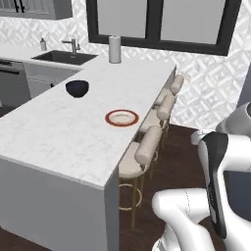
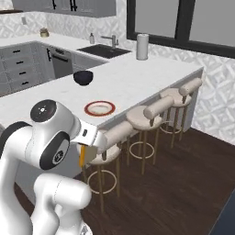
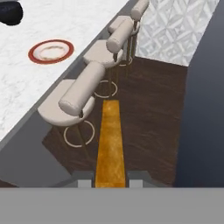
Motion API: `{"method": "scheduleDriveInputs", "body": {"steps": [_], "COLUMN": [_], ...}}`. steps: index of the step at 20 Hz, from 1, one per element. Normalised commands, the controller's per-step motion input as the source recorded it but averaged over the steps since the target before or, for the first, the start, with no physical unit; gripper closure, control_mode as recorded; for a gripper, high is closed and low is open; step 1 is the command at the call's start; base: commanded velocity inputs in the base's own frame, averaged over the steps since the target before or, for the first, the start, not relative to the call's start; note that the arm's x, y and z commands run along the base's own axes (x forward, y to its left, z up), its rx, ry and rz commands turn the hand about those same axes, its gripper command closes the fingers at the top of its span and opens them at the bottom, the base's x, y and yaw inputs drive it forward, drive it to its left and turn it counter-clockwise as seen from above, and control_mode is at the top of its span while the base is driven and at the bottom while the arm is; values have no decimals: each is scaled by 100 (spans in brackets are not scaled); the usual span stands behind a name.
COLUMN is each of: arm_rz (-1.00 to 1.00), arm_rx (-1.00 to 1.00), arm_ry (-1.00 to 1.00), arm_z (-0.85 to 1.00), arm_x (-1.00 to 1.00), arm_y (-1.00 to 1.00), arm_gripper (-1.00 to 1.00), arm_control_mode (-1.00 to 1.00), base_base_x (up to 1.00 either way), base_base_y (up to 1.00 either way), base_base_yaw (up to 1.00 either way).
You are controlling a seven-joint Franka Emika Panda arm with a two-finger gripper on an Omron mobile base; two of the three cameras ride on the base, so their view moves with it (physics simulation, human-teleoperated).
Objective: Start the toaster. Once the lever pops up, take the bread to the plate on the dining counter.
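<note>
1. Gripper [image 3: 111,183] clamped on the bread [image 3: 110,144]; in the hand view the golden-brown slice stands edge-on betw. the two finger tips, running away from the camera over the dark wood floor [image 3: 148,118].
2. Right base view: bread [image 2: 82,156] shows as a thin orange strip hanging just below the white hand, beside the nearest stool [image 2: 110,137] and off the counter's long stool-side edge.
3. Plate [image 1: 121,118], red-orange rim, cream centre, sits flat on the dining counter [image 1: 59,137] close to that stool-side edge, about midway along it; nothing on it. Bread and plate are apart, w/ the counter edge betw. them.
4. Dark bowl [image 1: 77,88] stands further in on the top, beyond the plate toward the sink side, not touching it.
5. Three cushioned stools line the counter's long edge; seats tucked partly under the overhang.
6. Paper-towel roll [image 1: 114,48] upright at the counter's far corner, below the dark-framed window [image 1: 162,22].
7. Sink [image 1: 63,57] w/ tap set in the back counter, left of the roll.
</note>
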Motion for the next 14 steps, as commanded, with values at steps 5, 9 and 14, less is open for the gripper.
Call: {"method": "scheduleDriveInputs", "body": {"steps": [5, 9, 14], "arm_rz": [0, 0, 0], "arm_rx": [0, 0, 0], "arm_ry": [0, 0, 0], "arm_z": [0, 0, 0], "arm_x": [0, 0, 0], "arm_y": [0, 0, 0], "arm_gripper": [100, 100, 100], "arm_control_mode": [100, 100, 100], "base_base_x": [40, 11, 2], "base_base_y": [-71, -73, -78], "base_base_yaw": [52, 56, 57]}}
